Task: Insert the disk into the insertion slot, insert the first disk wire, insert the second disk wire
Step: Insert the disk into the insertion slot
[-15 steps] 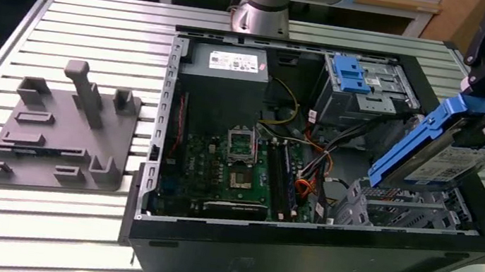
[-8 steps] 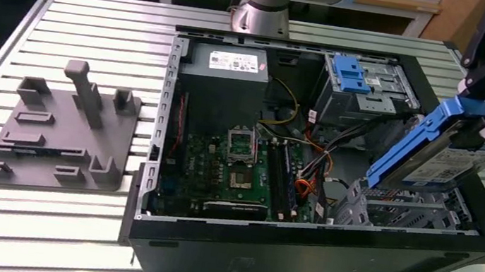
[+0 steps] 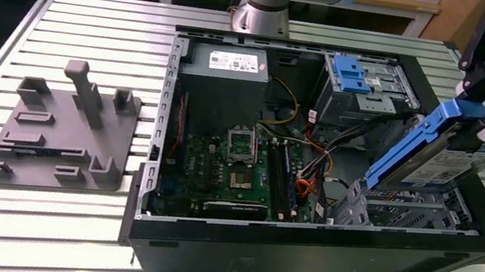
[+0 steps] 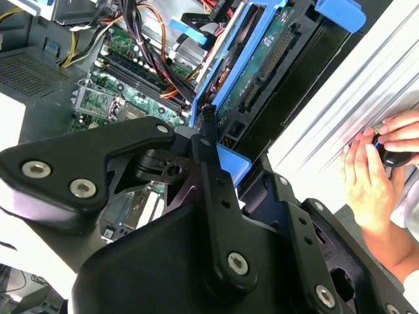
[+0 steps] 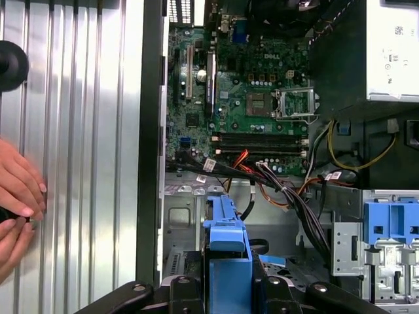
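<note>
**Hazards, from the exterior view's left to its right**
1. Wire bundle (image 3: 315, 164): black, red and orange leads draped just beside the insertion slot (image 3: 403, 210). You could pinch one under the carrier if it strays over the cage mouth.
2. Insertion slot: low perforated cage in the case corner, with nothing seated in it that you can see.
3. Disk (image 3: 429, 159): blue-framed drive, steeply tilted, lower end over the slot, not seated. At this slant an edge could catch the cage wall and jam, or twist in the grasp.
4. Gripper (image 3: 480, 121): clamped on the disk's upper end. In the second wrist view its fingers (image 4: 213, 183) press the blue frame.

**Surroundings, same order**
5. Grey fixture plate (image 3: 57, 135): on the slatted table (image 3: 96, 23), well apart from the work.
6. Computer case (image 3: 303, 248): open, with the power supply (image 3: 229, 63) and motherboard (image 3: 228, 170) exposed.
7. Taller cage with blue latch (image 3: 363, 89): behind the slot, near the disk, so give it room.
8. Person's hand (image 5: 16, 196): in the first wrist view, resting on the table outside the case wall.
</note>
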You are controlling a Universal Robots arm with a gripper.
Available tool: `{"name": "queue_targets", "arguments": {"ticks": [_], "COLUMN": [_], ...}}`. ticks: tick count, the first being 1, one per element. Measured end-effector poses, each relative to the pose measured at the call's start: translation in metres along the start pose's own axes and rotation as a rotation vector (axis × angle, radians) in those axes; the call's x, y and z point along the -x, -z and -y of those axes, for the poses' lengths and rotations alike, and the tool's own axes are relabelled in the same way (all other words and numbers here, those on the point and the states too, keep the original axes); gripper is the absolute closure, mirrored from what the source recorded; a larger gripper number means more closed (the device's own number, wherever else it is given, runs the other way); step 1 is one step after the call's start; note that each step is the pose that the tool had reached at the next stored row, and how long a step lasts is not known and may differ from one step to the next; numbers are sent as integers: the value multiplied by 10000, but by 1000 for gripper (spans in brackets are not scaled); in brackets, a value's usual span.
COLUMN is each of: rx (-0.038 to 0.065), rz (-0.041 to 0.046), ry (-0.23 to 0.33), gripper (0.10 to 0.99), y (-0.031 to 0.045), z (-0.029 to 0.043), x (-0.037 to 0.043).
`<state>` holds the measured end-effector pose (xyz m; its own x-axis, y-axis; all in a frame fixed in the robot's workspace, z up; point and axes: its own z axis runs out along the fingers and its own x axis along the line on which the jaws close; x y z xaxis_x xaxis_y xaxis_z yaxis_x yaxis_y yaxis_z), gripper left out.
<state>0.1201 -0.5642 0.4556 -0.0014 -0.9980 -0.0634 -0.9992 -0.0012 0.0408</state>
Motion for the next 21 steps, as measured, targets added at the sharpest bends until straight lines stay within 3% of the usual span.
{"name": "queue_targets", "arguments": {"ticks": [21], "rx": [0], "rz": [0], "ry": [1], "gripper": [725], "y": [-86], "z": [9], "x": [-22]}}
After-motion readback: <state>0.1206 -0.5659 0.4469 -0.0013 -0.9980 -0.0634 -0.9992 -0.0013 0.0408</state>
